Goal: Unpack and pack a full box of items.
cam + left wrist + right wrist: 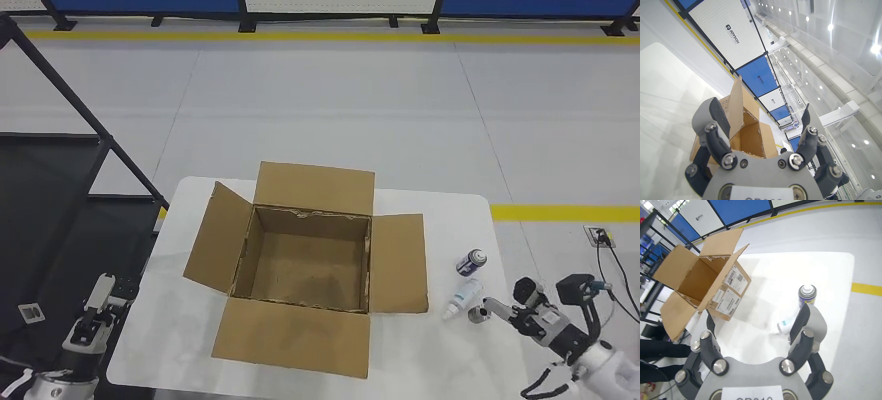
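A white table [432,352] with rounded corners carries four things. A cardboard box [305,268] sits about mid-table, open at the top, with all four flaps folded outward and its brown bottom showing. The side that faces the other three things has printed labels stuck on it. On the robot's right of the box, just beyond the flap on that side, a small can [471,262] stands upright, dark blue with a pale top. Close by the can, on the side nearer the robot and about as far out from the box, a white bottle [463,299] lies on its side, with its narrow end toward the table's near edge.
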Robot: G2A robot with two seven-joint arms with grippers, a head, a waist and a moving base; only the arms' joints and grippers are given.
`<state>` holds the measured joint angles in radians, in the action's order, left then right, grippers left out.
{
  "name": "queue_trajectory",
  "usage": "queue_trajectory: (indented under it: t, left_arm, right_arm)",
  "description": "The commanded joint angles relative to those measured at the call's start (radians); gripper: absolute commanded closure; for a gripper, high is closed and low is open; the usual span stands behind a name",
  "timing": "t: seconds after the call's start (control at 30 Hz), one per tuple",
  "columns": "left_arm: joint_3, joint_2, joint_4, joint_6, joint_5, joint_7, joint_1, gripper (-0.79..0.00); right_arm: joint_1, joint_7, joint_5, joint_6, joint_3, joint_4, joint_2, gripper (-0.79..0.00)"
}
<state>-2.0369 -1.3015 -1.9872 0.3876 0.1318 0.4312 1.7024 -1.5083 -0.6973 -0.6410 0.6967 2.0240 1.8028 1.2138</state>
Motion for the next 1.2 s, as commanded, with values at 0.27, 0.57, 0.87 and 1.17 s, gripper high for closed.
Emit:
queue_trajectory:
  t: [0.27, 0.57, 0.87, 1.17]
  left_arm:
    - [0.0, 0.0, 0.0, 0.0, 0.0, 0.0, 0.0, -0.785]
    - [0.0, 0.0, 0.0, 0.0, 0.0, 0.0, 0.0, -0.785]
    - [0.0, 0.0, 0.0, 0.0, 0.0, 0.0, 0.0, -0.785]
    - [0.0, 0.0, 0.0, 0.0, 0.0, 0.0, 0.0, -0.785]
  right_arm:
    - [0.016, 0.279, -0.572, 0.042, -0.105, -0.155, -0.012, -0.785]
    - [0.033, 0.383, -0.737, -0.047, -0.177, -0.239, -0.019, -0.785]
    - [0.069, 0.38, -0.754, -0.093, -0.225, -0.291, -0.024, -0.517]
    - [0.09, 0.354, -0.711, -0.06, -0.245, -0.313, -0.032, -0.086]
